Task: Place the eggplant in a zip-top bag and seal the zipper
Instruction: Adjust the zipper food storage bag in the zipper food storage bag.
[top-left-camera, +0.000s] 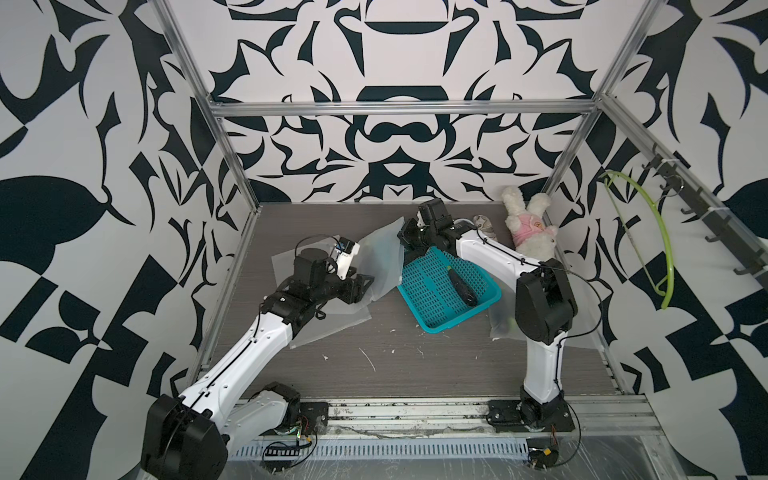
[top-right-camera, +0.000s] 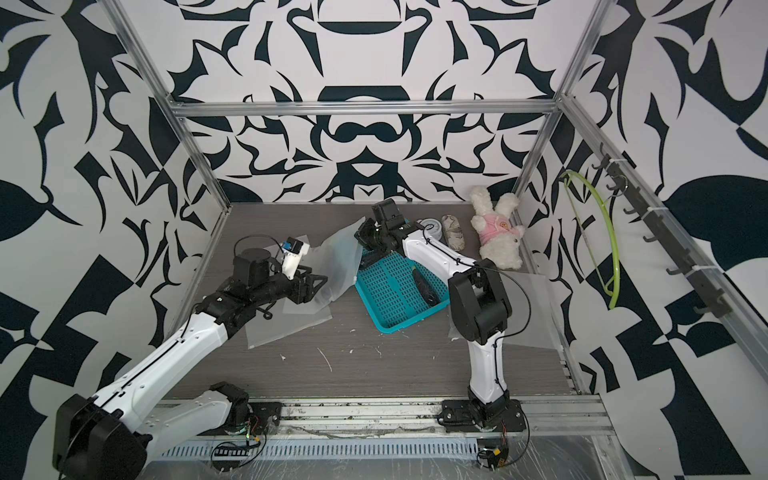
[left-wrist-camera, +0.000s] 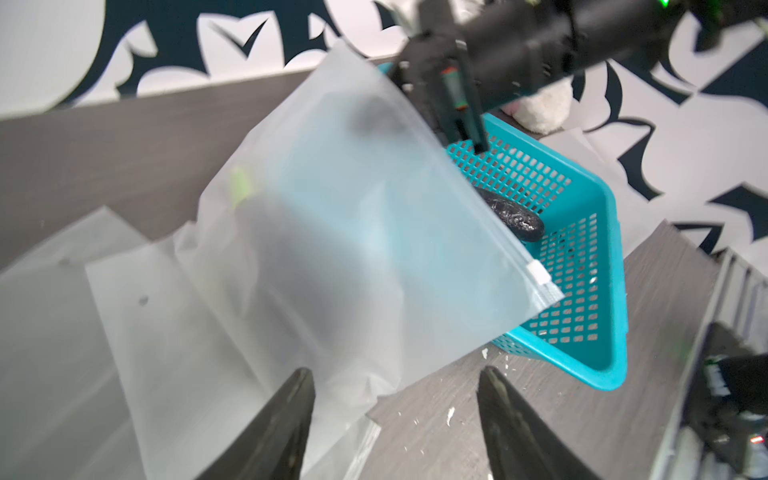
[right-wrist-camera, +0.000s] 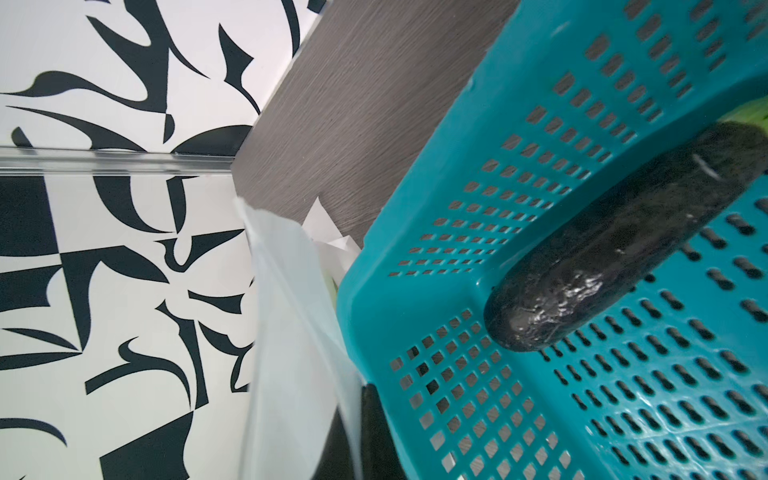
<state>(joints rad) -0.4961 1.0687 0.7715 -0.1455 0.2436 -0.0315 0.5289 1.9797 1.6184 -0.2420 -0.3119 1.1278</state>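
The dark eggplant (top-left-camera: 463, 289) (top-right-camera: 422, 286) (left-wrist-camera: 513, 218) (right-wrist-camera: 623, 249) lies in a teal mesh basket (top-left-camera: 440, 328) (right-wrist-camera: 374, 266). A frosted zip-top bag (top-left-camera: 380, 257) (top-right-camera: 338, 257) (left-wrist-camera: 353, 249) (right-wrist-camera: 286, 332) hangs tilted beside the basket's far left corner. My right gripper (top-left-camera: 409, 241) (top-right-camera: 363, 243) (left-wrist-camera: 469, 133) (right-wrist-camera: 357, 399) is shut on its zipper edge. The white slider (left-wrist-camera: 538, 274) sits at the bag's other end. My left gripper (top-left-camera: 365, 286) (top-right-camera: 320, 284) (left-wrist-camera: 395, 374) is open, just short of the bag's lower edge, holding nothing.
More frosted bags (top-left-camera: 328, 324) (left-wrist-camera: 62, 332) lie flat under my left arm, and another bag (top-left-camera: 503, 324) lies by my right arm's elbow. A plush rabbit (top-left-camera: 530, 226), a tape roll (top-right-camera: 430, 226) and a cloth bundle (top-right-camera: 453, 232) sit at the back right. A green hanger (top-left-camera: 652, 232) hangs on the right wall.
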